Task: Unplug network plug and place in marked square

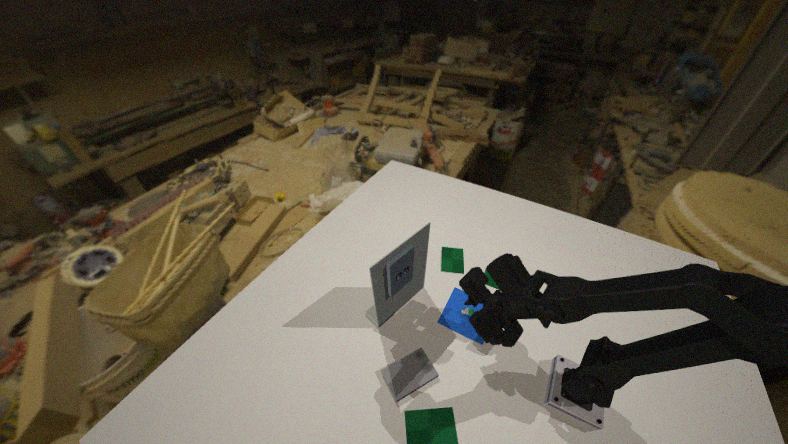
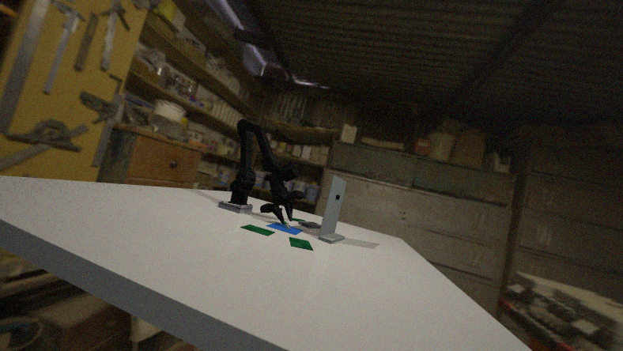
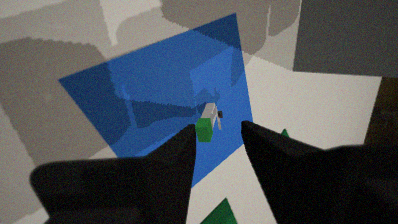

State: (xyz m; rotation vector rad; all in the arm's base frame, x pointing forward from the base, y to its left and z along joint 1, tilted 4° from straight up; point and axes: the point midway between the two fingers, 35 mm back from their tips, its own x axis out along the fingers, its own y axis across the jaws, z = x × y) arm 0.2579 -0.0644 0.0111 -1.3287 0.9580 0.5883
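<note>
The plug, pale with a green block at its near end, is over the blue square, within its outline in the wrist view. Its thin tab shows beside the pale body. My gripper is partly open around the green end. A gap shows on the right; whether the left finger touches the plug cannot be told. Whether the plug lies flat is also unclear. The upright panel stands beside the square, its socket without a plug.
Green patches lie around the blue square. A low grey plate lies near the panel. The arm's base plate is on the arm's side of the white table.
</note>
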